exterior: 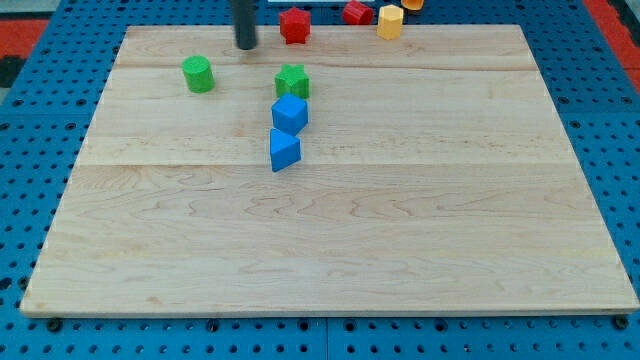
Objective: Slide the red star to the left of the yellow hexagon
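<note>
The red star [294,24] lies at the view's top edge of the wooden board [330,250], left of centre. The yellow hexagon [389,21] lies to its right, also at the top edge. Another red block [357,12] sits between them, slightly higher up. My tip [246,45] touches the board just left of the red star, a small gap apart from it. The rod rises out of the view's top.
A green cylinder [198,74] and a green star [292,81] lie below the tip. A blue cube [289,114] and a blue triangular block [284,150] sit below the green star. An orange-yellow block [412,4] is cut off at the top edge.
</note>
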### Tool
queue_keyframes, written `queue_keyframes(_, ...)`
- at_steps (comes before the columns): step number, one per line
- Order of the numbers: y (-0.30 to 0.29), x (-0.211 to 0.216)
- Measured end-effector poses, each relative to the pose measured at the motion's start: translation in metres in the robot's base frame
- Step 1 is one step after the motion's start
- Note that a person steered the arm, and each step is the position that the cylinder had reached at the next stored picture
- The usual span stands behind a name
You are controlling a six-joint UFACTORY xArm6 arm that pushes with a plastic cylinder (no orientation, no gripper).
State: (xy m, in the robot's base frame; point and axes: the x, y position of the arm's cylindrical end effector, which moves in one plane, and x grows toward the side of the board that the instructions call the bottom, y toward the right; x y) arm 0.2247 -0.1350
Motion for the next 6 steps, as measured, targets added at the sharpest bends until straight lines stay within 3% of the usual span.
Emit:
queue_keyframes(3, 0.103, -0.031)
queue_keyframes(4, 0.136, -0.024)
queue_keyframes(5, 0.149, 0.020)
queue_keyframes(6, 0.179, 0.025)
